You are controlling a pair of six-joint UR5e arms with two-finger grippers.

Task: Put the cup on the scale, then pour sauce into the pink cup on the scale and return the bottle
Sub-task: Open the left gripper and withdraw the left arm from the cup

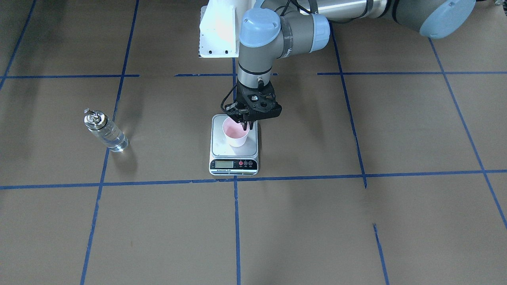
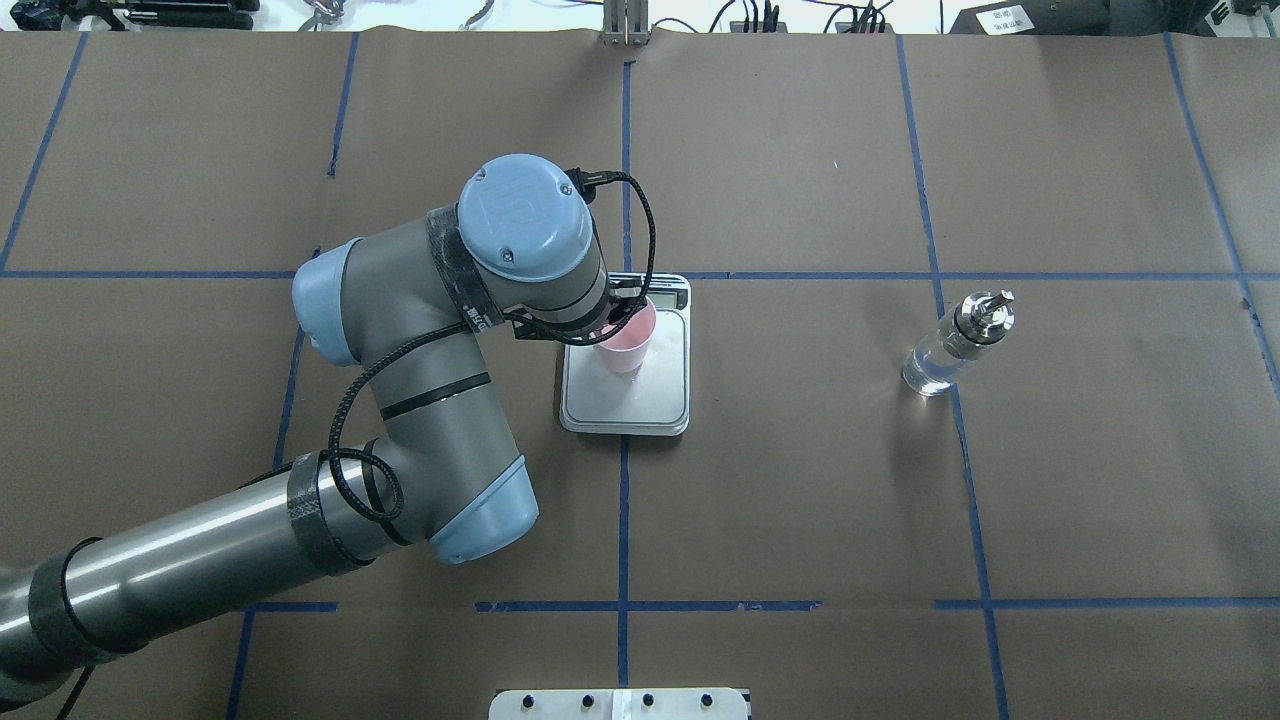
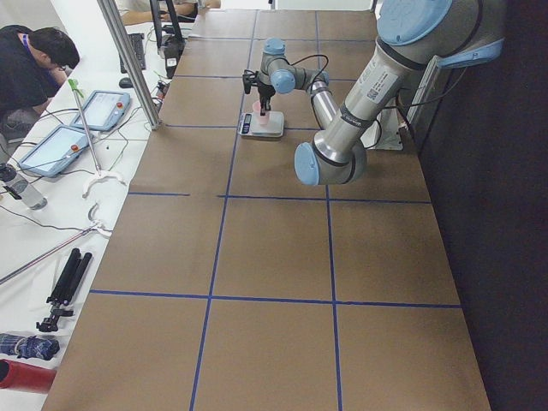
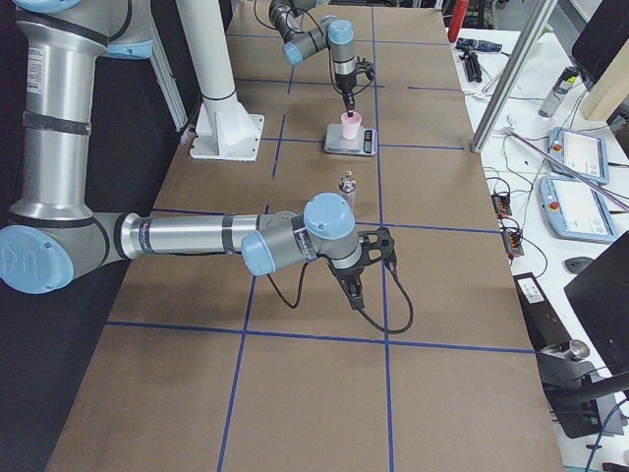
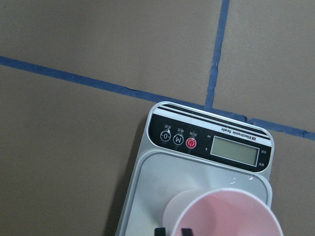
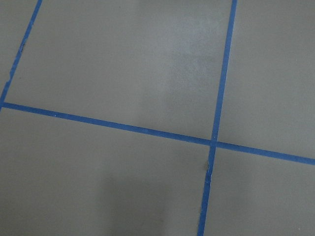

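The pale pink cup (image 1: 235,136) (image 2: 628,345) stands upright on the silver scale (image 1: 233,163) (image 5: 211,142), towards the platform's display end. My left gripper (image 1: 244,126) points straight down over it. In the left wrist view its fingertips (image 5: 158,231) straddle the cup's (image 5: 231,216) rim, close together and letting go of the wall. The clear glass bottle (image 1: 106,130) (image 2: 955,340) with its silver pourer cap stands upright on the paper, well apart from the scale, holding clear sauce (image 1: 117,141). My right gripper (image 4: 352,287) hovers low over bare paper, away from the bottle (image 4: 346,187); I cannot tell its state.
Brown paper with blue tape lines (image 6: 212,142) covers the table. The white robot base plate (image 1: 218,31) sits behind the scale. A person (image 3: 26,68) and tablets (image 3: 103,107) are at a side bench beyond the table's edge.
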